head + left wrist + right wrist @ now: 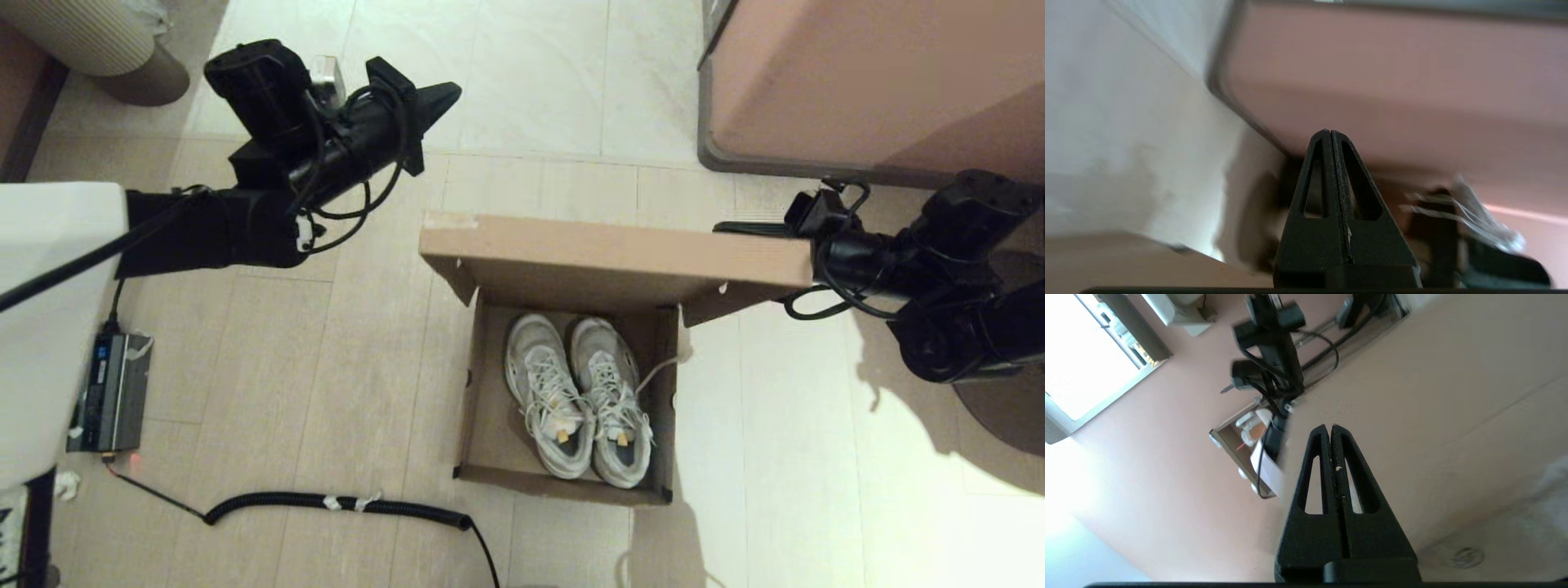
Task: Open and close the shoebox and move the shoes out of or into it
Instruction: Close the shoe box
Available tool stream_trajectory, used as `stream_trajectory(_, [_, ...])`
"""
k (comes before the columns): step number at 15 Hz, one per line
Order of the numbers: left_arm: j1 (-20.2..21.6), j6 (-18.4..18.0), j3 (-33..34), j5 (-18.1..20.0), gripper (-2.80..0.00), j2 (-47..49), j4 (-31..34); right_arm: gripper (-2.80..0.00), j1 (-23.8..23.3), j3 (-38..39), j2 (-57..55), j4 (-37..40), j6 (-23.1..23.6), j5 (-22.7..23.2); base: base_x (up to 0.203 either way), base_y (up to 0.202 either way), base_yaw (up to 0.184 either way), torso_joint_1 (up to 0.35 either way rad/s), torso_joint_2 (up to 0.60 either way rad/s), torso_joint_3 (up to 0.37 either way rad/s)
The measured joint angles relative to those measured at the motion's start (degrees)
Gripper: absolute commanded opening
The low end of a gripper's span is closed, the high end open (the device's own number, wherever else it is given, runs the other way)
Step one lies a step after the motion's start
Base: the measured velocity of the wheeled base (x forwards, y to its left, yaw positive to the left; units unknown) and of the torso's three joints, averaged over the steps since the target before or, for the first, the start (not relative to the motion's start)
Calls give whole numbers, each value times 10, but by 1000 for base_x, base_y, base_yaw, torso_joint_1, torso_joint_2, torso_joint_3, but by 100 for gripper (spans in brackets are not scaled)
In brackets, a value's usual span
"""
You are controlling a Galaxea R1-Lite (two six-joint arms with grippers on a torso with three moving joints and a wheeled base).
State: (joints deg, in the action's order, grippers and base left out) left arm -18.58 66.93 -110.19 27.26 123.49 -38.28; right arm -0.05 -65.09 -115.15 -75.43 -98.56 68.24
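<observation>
The brown cardboard shoebox stands open on the floor, its flap lid raised upright along the far side. Both white mesh sneakers lie side by side inside, toes toward the lid, yellow tags showing. My right gripper is shut and empty; it reaches in from the right just behind the lid's right end. In the right wrist view the right gripper lies close along the lid's brown back face. My left gripper, also shut and empty, hangs high at the far left, away from the box, and is seen pointing at the cabinet as the left gripper.
A large pinkish-brown cabinet stands at the far right, behind the right arm. A black coiled cable runs across the floor near the box's front left. A grey power unit sits at the left, a ribbed beige bin at the far left.
</observation>
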Motion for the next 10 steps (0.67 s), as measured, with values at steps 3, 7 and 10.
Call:
stream_trajectory(3, [-46, 9, 7, -3, -280, 4, 2, -280, -2, 115, 35, -62, 0, 0, 0, 0, 0, 0, 0, 0])
stream_trajectory(7, [-112, 6, 99, -42, -280, -21, 1, -280, -5, 250, 69, -114, 27, -26, 0, 0, 0, 0, 0, 0])
stream_trajectory(10, [-147, -16, 219, -83, -280, -100, 8, -280, 5, 272, 83, -117, 65, -151, 0, 0, 0, 0, 0, 0])
